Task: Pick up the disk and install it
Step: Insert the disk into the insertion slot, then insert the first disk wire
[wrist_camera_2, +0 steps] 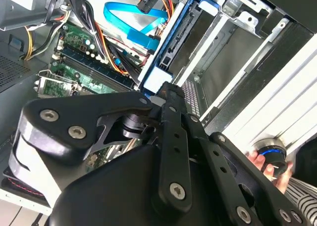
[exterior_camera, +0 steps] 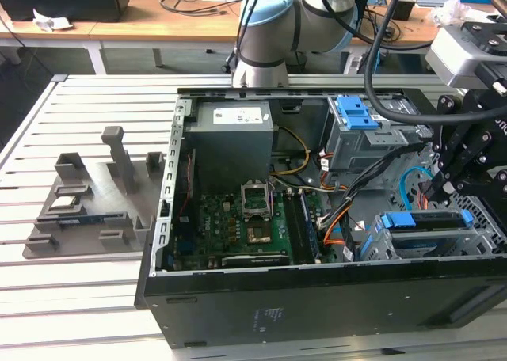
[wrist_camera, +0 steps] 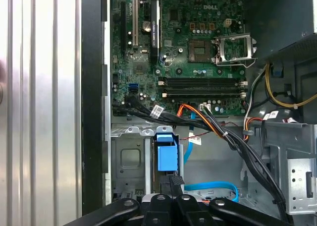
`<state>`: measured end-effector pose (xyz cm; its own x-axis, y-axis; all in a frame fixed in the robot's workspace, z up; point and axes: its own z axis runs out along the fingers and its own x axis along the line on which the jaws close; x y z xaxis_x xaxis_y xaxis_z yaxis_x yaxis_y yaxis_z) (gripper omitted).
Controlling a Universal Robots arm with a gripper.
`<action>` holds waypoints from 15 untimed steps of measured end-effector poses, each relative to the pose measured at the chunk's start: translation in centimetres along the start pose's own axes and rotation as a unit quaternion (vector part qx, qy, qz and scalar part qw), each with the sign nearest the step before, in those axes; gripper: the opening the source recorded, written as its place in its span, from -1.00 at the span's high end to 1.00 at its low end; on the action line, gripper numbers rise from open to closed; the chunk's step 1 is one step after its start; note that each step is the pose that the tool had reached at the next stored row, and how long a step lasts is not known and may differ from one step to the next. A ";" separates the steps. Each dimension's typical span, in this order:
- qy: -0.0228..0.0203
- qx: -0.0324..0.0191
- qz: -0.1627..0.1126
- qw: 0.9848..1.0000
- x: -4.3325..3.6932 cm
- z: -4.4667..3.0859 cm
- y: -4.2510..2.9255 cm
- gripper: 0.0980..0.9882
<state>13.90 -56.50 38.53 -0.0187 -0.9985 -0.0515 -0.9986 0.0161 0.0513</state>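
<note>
Black linkage gripper (wrist_camera: 171,182) holding nothing, blue-framed silver metal disk (wrist_camera: 166,156) beside gripper, sitting in grey metal drive cage (wrist_camera: 130,159).

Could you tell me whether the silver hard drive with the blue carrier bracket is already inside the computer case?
Inside. The silver hard drive with blue carrier bracket sits in the drive bay of the open black computer case, beside the gripper.
</note>
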 end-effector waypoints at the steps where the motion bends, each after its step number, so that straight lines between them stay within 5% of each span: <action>1: 0.000 0.000 0.000 1.000 0.00 0.00 0.00 0.98; 5: 0.000 0.000 0.000 1.000 0.00 0.03 0.00 0.98; 8: 0.000 0.000 0.000 1.000 0.00 0.05 0.00 0.41; 10: 0.000 0.000 0.000 1.000 -0.11 0.09 -0.13 0.41; 13: 0.002 0.000 0.000 1.000 -0.98 0.05 -0.98 0.41; 15: 0.003 0.000 0.000 1.000 -2.33 0.06 -2.23 0.41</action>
<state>16.16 -54.20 38.48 -0.0188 -0.9988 -0.0448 -0.9985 0.0164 0.0520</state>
